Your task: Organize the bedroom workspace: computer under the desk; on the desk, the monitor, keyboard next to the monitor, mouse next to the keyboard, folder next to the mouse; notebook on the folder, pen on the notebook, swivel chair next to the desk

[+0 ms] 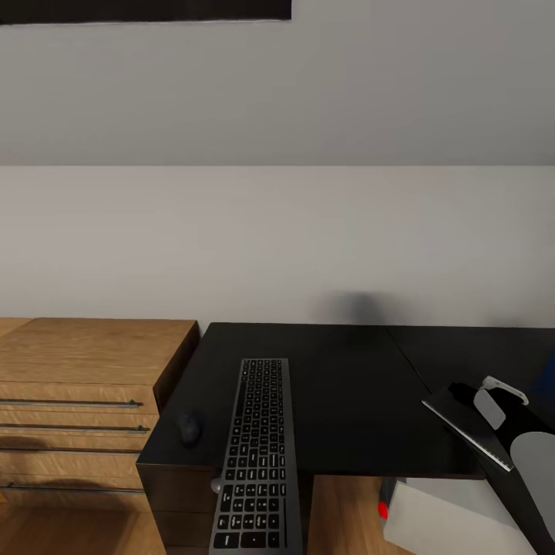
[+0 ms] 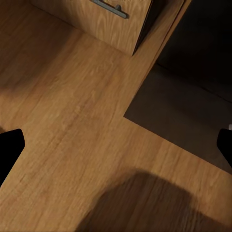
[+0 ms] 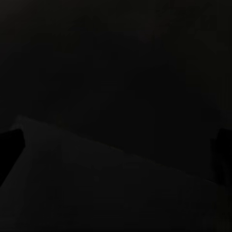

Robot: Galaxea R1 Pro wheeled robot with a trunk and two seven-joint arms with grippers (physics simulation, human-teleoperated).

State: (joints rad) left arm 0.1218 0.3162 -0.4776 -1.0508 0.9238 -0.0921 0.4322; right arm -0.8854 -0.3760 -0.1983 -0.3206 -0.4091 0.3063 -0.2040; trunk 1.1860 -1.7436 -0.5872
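A: Left gripper [image 2: 116, 147] first?

B: Spread wide, nothing between the fingertips. Hanging low over the wood floor [image 2: 72, 121], with the corner of a light wood chest of drawers [image 2: 108, 24] beyond it and a dark shadowed patch off to one side.

A: And the right gripper [image 3: 116, 145]?

B: Hard to call. Wrist picture almost wholly black; faint fingertips at both edges, but impossible to tell how far apart, or whether clamped on anything. Pressed up against something dark, most likely the folder or notebook.

A: That thing's place?

B: Right at that gripper, tilted, thin pale edge showing, over the near right corner of the surface [image 1: 347, 385] rather than lying on it. Computer [image 1: 439, 516] just below the gripper, on the floor by the surface's front edge, red light showing.

A: Farther out?

B: Keyboard [image 1: 256, 455] well away across the surface toward the left arm's side, lying lengthwise with its near end jutting past the front edge. Mouse [image 1: 190, 426] just beyond the keyboard, farther again from the right gripper.

A: Step in hand, then?

B: Judging by this, getting the folder or notebook onto the surface.

A: Next move?

B: Probably laying the folder or notebook flat on bare black top inward of the gripper, then letting go gently. Afterwards, pushing the keyboard fully on.
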